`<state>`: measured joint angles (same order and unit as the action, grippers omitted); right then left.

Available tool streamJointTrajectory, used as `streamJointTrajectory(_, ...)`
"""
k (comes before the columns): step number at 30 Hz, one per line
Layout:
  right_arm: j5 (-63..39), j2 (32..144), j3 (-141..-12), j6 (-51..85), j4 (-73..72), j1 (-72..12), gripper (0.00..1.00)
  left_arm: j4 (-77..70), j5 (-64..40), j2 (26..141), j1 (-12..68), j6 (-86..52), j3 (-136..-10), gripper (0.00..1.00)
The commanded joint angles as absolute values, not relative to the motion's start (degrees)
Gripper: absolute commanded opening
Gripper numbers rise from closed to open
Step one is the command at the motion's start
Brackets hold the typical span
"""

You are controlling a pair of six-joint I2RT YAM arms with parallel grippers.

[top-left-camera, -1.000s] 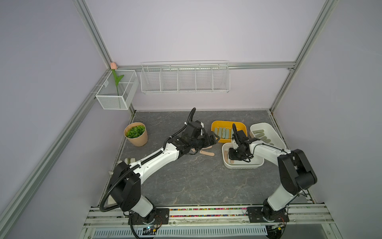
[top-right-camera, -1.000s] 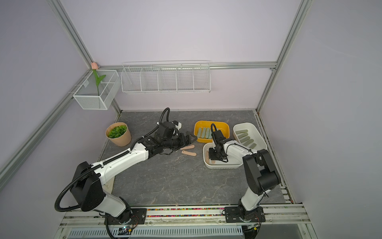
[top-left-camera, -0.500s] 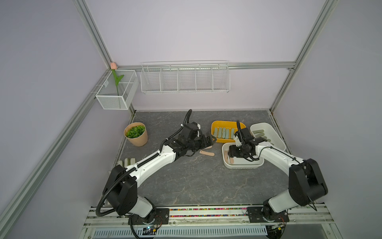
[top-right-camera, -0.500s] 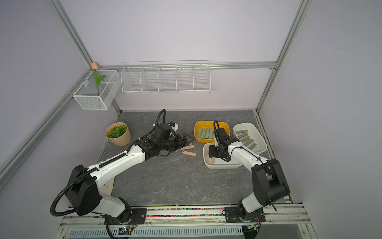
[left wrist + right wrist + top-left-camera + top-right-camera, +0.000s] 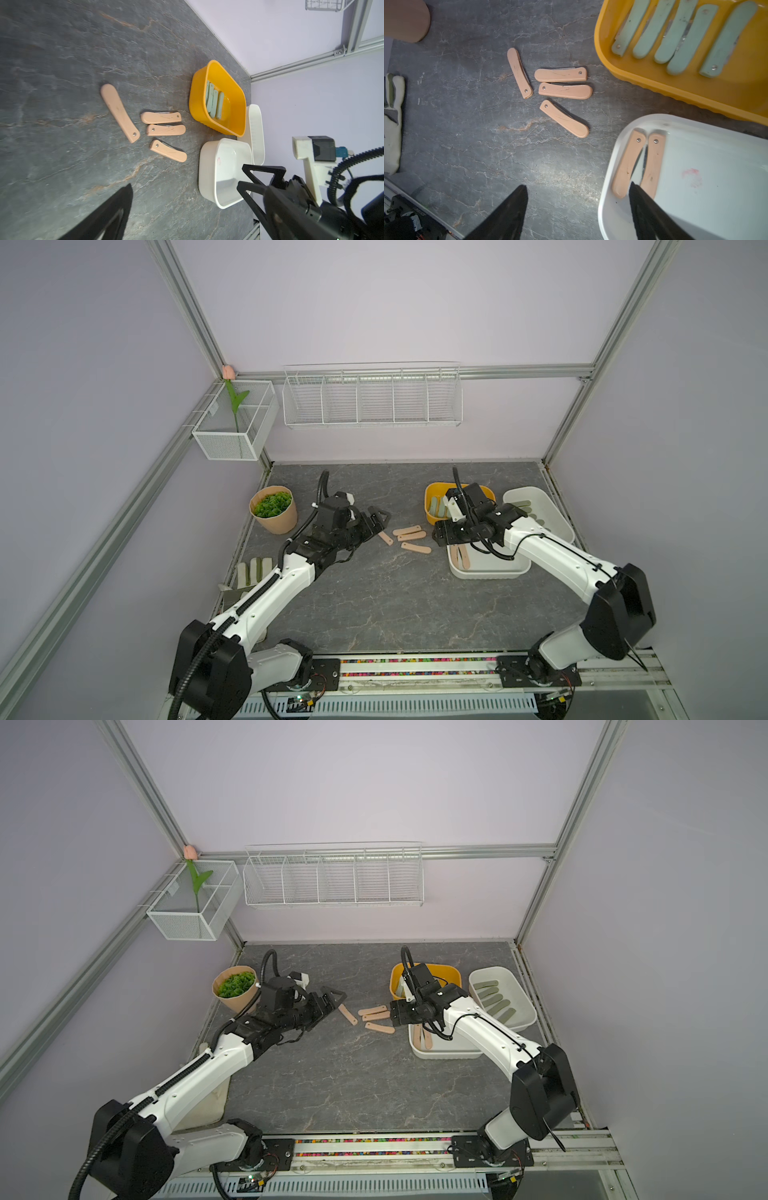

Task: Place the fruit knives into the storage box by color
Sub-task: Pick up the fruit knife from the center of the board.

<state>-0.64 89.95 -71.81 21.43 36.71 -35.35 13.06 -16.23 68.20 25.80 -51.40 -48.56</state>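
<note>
Several peach-pink fruit knives [image 5: 409, 537] lie folded and loose on the grey table, also seen in the right wrist view [image 5: 563, 91] and the left wrist view [image 5: 164, 129]. Two more peach knives [image 5: 630, 164] lie in the near white storage box [image 5: 486, 572]. Mint-teal knives [image 5: 675, 35] fill the yellow box [image 5: 432, 497]. Olive knives [image 5: 494, 998] lie in the far white box [image 5: 528, 1019]. My right gripper [image 5: 577, 186] is open and empty, straddling the near box's left rim [image 5: 440, 535]. My left gripper [image 5: 376, 520] is open and empty, just left of the loose knives [image 5: 186, 178].
A potted green plant [image 5: 274, 510] stands at the table's back left. A pale glove with olive stripes [image 5: 251, 572] lies at the left edge under my left arm. Two wire baskets [image 5: 372, 398] hang on the walls above the table.
My right gripper has opened and moved from inside the near white box to its left rim. My left gripper has drawn back to the left, away from the yellow box.
</note>
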Motion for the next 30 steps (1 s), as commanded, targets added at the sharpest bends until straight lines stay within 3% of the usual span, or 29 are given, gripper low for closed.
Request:
streamJointTrajectory(1, 1.2, 94.7, -74.0, 21.5, 39.0, -37.4, 0.82, 14.2, -17.9, 65.4, 22.9, -51.6, -46.2, 0.99)
streamJointTrajectory(17, -0.1, 113.2, -84.4, 22.0, 38.7, -38.7, 0.83, 14.4, -20.2, 63.7, 21.3, -51.5, -44.7, 0.99)
streamJointTrajectory(30, -5.2, 116.9, -84.2, 22.2, 36.7, -39.4, 0.82, 14.0, -20.4, 63.9, 21.3, -51.9, -45.1, 0.99)
